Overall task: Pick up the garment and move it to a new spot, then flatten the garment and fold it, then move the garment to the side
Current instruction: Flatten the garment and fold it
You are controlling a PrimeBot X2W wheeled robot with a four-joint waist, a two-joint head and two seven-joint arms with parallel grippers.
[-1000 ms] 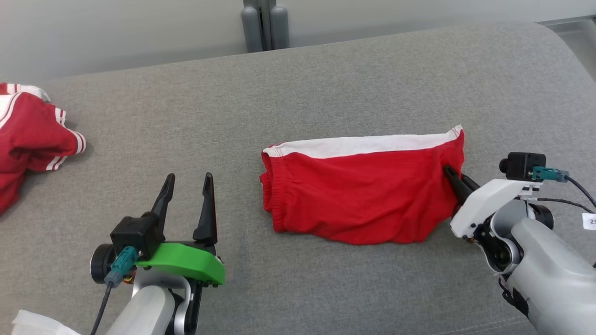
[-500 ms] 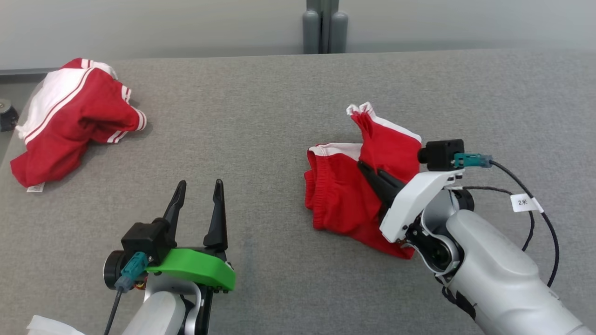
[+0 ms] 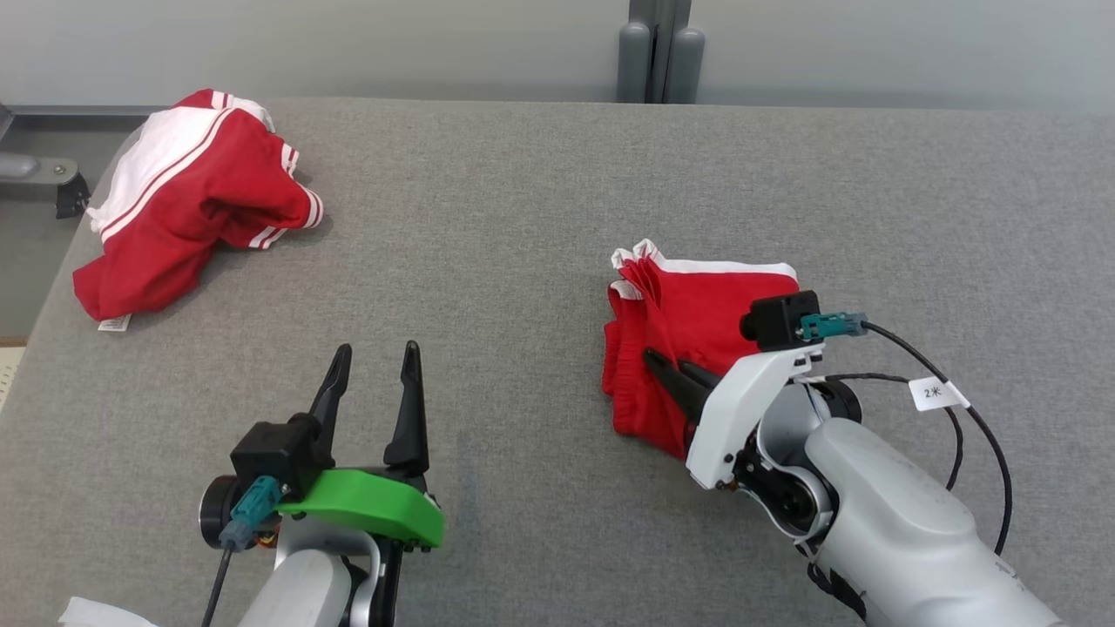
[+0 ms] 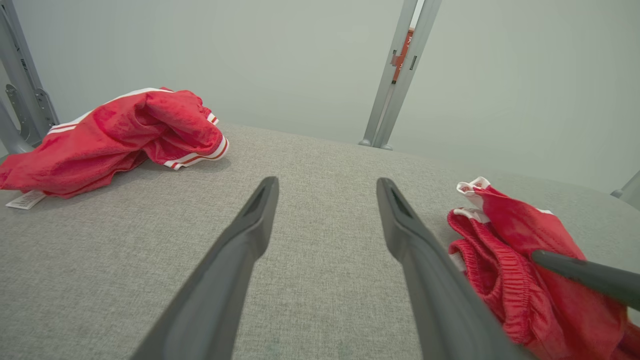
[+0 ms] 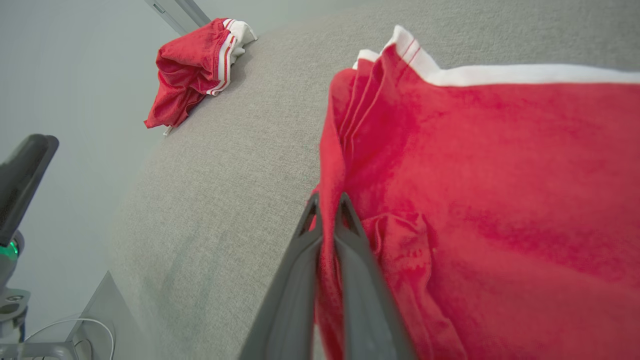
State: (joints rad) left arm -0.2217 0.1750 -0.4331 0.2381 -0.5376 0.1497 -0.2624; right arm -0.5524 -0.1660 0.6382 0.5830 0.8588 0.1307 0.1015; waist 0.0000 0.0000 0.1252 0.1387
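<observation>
The garment, red shorts with a white side stripe, lies folded over on itself right of the grey table's middle. My right gripper is shut on a thin fold of red cloth at the garment's left edge; the right wrist view has the cloth pinched between the two fingertips, with the garment spreading off to the right. My left gripper hovers open and empty near the table's front, left of the garment. Its fingers stand apart in the left wrist view, the garment to their right.
A second red-and-white garment lies bunched at the far left corner of the grey cloth-covered table. A grey post rises behind the far edge. Something white pokes in at the bottom left.
The camera has shifted. My right gripper has carried the garment's right edge up and over to its left side, folding it roughly in half. The left gripper has stayed open.
</observation>
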